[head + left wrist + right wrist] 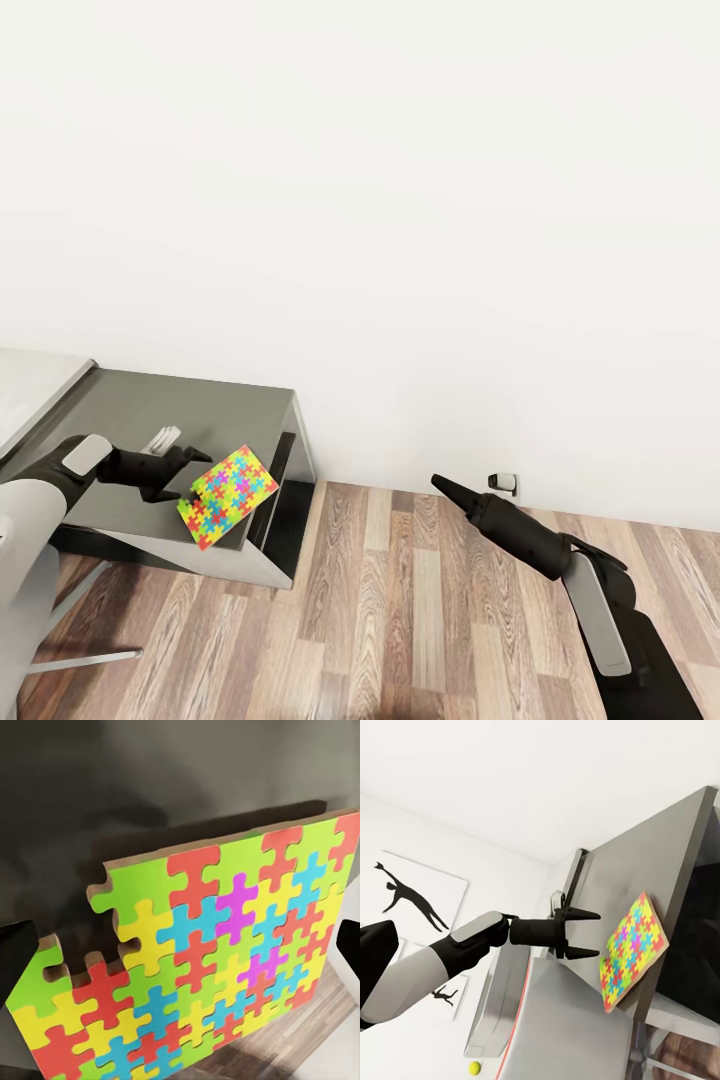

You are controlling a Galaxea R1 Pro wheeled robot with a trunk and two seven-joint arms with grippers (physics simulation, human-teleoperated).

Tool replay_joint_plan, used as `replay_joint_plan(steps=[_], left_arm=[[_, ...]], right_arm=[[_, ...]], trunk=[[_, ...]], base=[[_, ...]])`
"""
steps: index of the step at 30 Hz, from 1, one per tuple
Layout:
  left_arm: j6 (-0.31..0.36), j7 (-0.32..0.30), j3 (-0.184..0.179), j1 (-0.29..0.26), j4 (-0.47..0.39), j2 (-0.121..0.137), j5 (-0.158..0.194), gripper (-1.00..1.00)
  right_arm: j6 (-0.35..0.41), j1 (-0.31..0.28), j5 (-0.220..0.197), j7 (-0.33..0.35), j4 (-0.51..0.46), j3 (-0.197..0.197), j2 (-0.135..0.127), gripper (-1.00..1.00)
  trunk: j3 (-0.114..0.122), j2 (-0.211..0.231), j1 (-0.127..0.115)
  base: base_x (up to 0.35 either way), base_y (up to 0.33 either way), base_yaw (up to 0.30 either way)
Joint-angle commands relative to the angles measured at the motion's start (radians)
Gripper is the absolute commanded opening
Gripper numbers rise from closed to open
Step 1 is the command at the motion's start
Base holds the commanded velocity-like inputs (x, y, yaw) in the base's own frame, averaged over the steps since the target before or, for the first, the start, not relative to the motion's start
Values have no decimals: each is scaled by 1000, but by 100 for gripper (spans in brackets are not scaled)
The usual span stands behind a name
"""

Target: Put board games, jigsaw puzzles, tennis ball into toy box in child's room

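Jigsaw puzzle: one thin flat square of interlocking pieces in yellow, green, red, blue and pink. It sits over the near right part of the dark grey cabinet, at the left of the head view. It is turned diamond-wise, one corner pointing toward the wall and the opposite corner toward the floor. Whether it rests on the cabinet top or is raised off it cannot be told. In the left wrist view the puzzle shows a ragged edge where a few pieces are out near one corner; its lower part is cut off by the frame.

Left gripper: just left of the puzzle, fingers spread apart. In the right wrist view the two dark fingers stand clearly separated, tips short of the puzzle's edge.

Right gripper: over the wood-plank floor, well apart from the cabinet, pointing toward the wall; fingers seen end-on as a single point, state not readable.

Tennis ball: small yellow-green ball, low in the right wrist view, partly hard to make out.

Wall pictures: black silhouette figures on white.
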Motion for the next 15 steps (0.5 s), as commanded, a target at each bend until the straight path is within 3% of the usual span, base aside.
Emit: replay_joint_plan(steps=[1, 15], left_arm=[[1, -10, -7, -1, 0, 1, -5, 100], [0, -21, -7, -1, -10, 9, -5, 100]], right_arm=[[6, -1, -3, 1, 0, -1, 0, 100], [6, -1, -3, 1, 0, -1, -1, 100]], trunk=[[-2, -2, 1], [-2, -2, 1]], base=[[0, 0, 0], [0, 0, 0]])
